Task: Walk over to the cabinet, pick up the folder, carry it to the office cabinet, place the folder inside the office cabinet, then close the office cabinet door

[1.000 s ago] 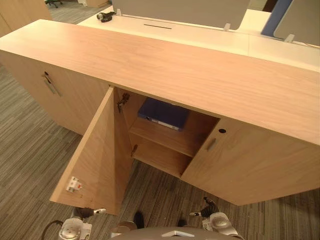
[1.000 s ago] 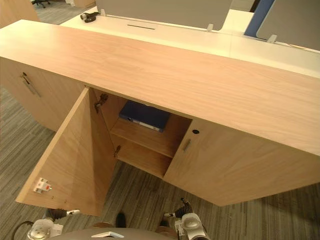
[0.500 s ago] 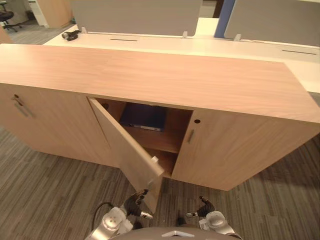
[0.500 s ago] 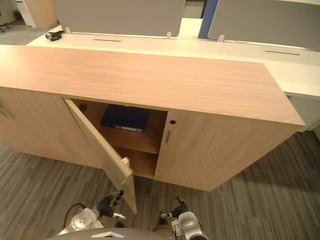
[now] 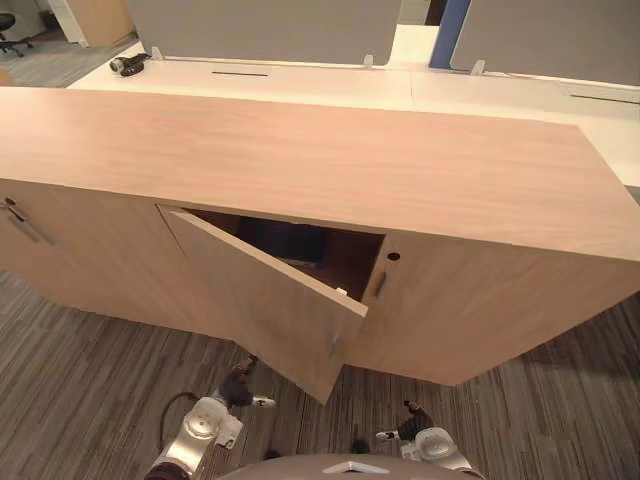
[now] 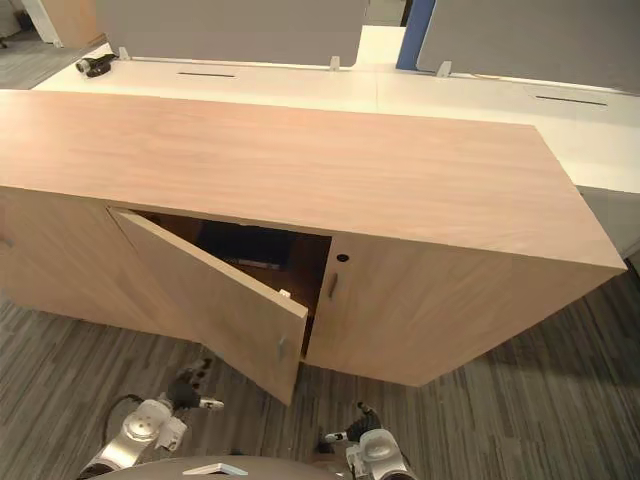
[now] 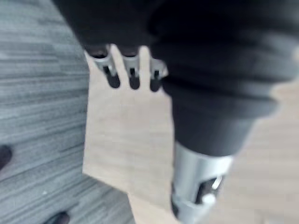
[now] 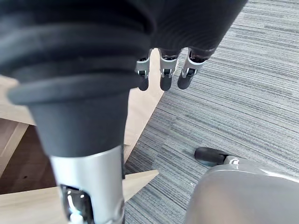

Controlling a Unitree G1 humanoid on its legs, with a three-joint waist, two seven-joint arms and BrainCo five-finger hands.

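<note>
**Left eye view.** A long wooden cabinet (image 5: 300, 150) stands on striped grey carpet (image 5: 80, 380), its back against a white desk (image 5: 330, 85). The middle door (image 5: 260, 300) is ajar, hinged at its left edge and swung partway out from the cabinet front. Through the gap at the door's free edge a dark blue folder (image 5: 300, 243) lies flat on the shelf inside the cabinet. The left hand (image 5: 238, 388) hangs low in front of the cabinet, just below the door's bottom edge; contact with the door cannot be told. The right hand (image 5: 410, 426) hangs in front of the cabinet's shut right-hand door (image 5: 470, 310), well clear of it. A small black object (image 5: 128, 64) lies on the desk behind the cabinet's left end.

**Right eye view.** The same scene: the folder (image 6: 255, 245) shows as a dark shape inside the cabinet, behind the angled door (image 6: 215, 310).

**Left wrist view.** The fingers (image 7: 133, 77) of the left hand (image 7: 210, 70) are straight and spread from the thumb (image 7: 196, 191), holding nothing. Beyond them lies a pale wood face of the cabinet (image 7: 121, 140), with carpet beside it.

**Right wrist view.** The fingers (image 8: 165, 77) of the right hand (image 8: 93, 46) are straight, the thumb (image 8: 79, 196) set apart, and nothing is held. Past the fingertips are carpet and a wood edge of the cabinet (image 8: 140, 112).
</note>
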